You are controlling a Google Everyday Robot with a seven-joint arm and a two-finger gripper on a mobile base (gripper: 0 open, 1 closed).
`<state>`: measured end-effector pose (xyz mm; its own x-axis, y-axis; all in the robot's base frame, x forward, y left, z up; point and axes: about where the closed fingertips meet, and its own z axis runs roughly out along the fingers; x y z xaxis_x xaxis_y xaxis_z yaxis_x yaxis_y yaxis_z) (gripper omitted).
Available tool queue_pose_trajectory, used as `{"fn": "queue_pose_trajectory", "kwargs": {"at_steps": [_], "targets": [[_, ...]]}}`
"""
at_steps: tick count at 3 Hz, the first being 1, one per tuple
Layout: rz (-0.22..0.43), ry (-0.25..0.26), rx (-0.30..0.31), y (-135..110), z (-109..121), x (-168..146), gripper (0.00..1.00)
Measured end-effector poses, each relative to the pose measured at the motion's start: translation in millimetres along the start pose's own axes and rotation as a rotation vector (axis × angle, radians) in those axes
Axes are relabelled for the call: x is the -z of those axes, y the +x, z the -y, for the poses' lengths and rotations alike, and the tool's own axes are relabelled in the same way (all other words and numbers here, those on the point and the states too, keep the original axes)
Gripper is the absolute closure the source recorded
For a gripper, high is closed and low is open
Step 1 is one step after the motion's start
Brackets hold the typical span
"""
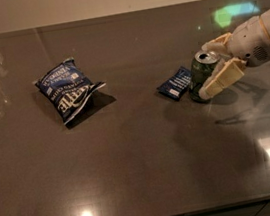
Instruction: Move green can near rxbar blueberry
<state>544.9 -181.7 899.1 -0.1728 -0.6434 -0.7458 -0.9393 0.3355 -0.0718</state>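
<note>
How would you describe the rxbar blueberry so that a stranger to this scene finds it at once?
On the dark table, look right of centre, where the gripper is at the upright green can. The rxbar blueberry lies flat left of that can. It is a small, thin dark blue wrapper, unlike the bigger, puffy blue chip bag to the left.

Tool (206, 71) at green can (198, 74), rxbar blueberry (174, 84) just beside; open table (141, 149) between them and chip bag (66, 90).
</note>
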Motion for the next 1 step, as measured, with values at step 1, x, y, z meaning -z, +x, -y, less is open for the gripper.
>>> {"fn": "queue_pose_trajectory", "kwargs": {"at_steps": [1], "targets": [[0.000,0.000,0.003,0.2,-0.3,-0.4,0.00]]}}
